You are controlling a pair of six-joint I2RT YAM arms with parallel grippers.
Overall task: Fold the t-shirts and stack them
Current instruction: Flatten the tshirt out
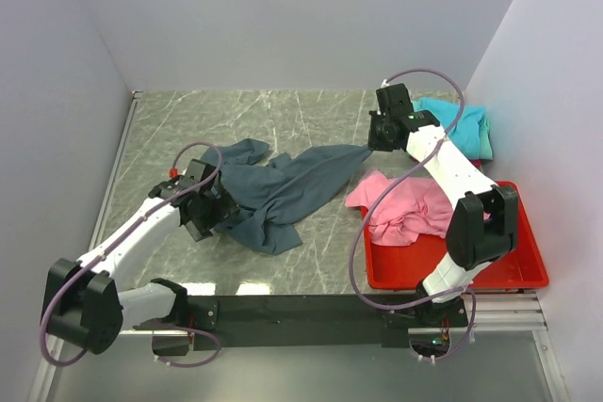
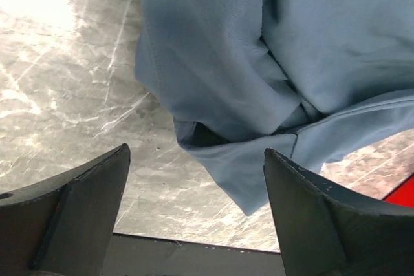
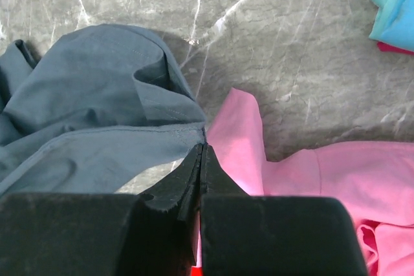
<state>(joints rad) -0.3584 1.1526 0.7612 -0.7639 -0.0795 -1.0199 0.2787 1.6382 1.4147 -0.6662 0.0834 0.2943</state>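
Top external view: the blue-grey t-shirt (image 1: 283, 190) lies crumpled across the middle of the desk (image 1: 311, 115). It is drawn out in a long tongue toward the upper right, where the right fingers (image 1: 377, 141) meet its tip. The left fingers (image 1: 215, 212) sit at its lower-left edge. A pink t-shirt (image 1: 400, 204) slumps half over the rim of the red bin (image 1: 513, 275) at lower right. A turquoise t-shirt (image 1: 462, 124) lies folded by the right wall, partly hidden behind the right arm. Left wrist view: the fingers (image 2: 84, 205) stand wide open and grip nothing. A corner of the blue-grey cloth dips into the gap between them, and the rest of the garment is cut off by the top and right edges. Right wrist view: the fingers (image 3: 202, 166) are pressed together and appear to pinch the very end of the blue-grey hem, with pink cloth just beside them on the right. Their black block hides the lower part of the frame. The cloth looks thin, limp and light, so it will likely sag and bunch wherever it is not held. A hem corner or shoulder seam seems the best hold, taken at two points well apart. The neck and sleeves cannot be picked out among the folds.
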